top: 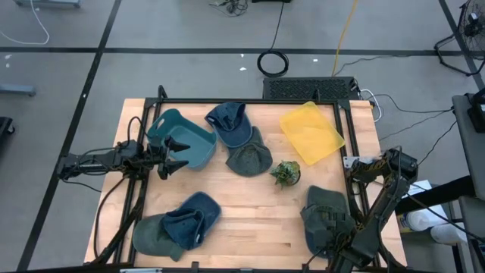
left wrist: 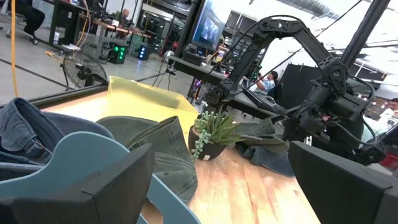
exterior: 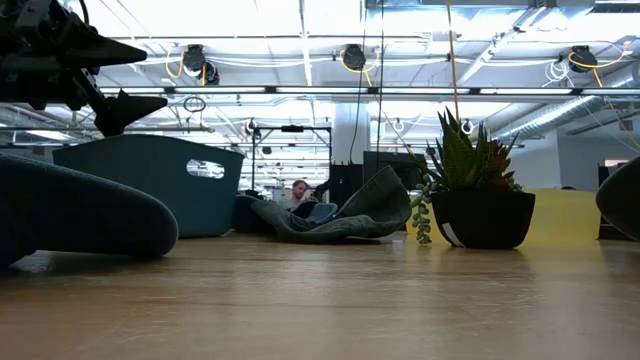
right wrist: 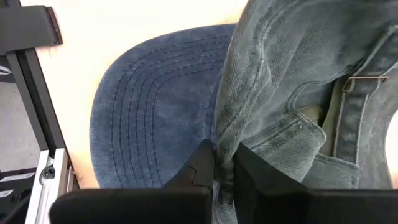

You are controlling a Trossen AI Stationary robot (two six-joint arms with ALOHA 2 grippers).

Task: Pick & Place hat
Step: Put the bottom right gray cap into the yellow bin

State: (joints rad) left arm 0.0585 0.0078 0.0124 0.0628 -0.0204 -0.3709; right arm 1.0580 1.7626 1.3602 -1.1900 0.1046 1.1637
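A dark green hat [top: 324,214] lies at the table's near right; in the right wrist view it shows a grey-green crown [right wrist: 298,81] over a separate blue hat, whose brim [right wrist: 149,106] is flat on the wood. My right gripper [right wrist: 222,168] is down on it and shut on its cloth. My left gripper [top: 173,155] hovers open at the near side of the teal bin [top: 184,141], touching nothing. More hats lie about: a blue one [top: 229,121] at the far middle, a green one [top: 248,157] beside it, and a blue one [top: 192,218] on a green one [top: 154,235] at the near left. My right gripper pinches a raised fold of the hat's crown cloth [right wrist: 225,140] between its two fingers [right wrist: 200,167], above the brim of the blue hat under it. The fingers come from above, pointing down. The hat rests partly on that blue hat.
A yellow bin [top: 311,133] lies at the far right and a small potted plant [top: 286,174] stands mid-table. Black frame rails [top: 351,152] run along the table's edges. Bare wood [top: 258,212] shows in the near middle. People sit in the room beyond.
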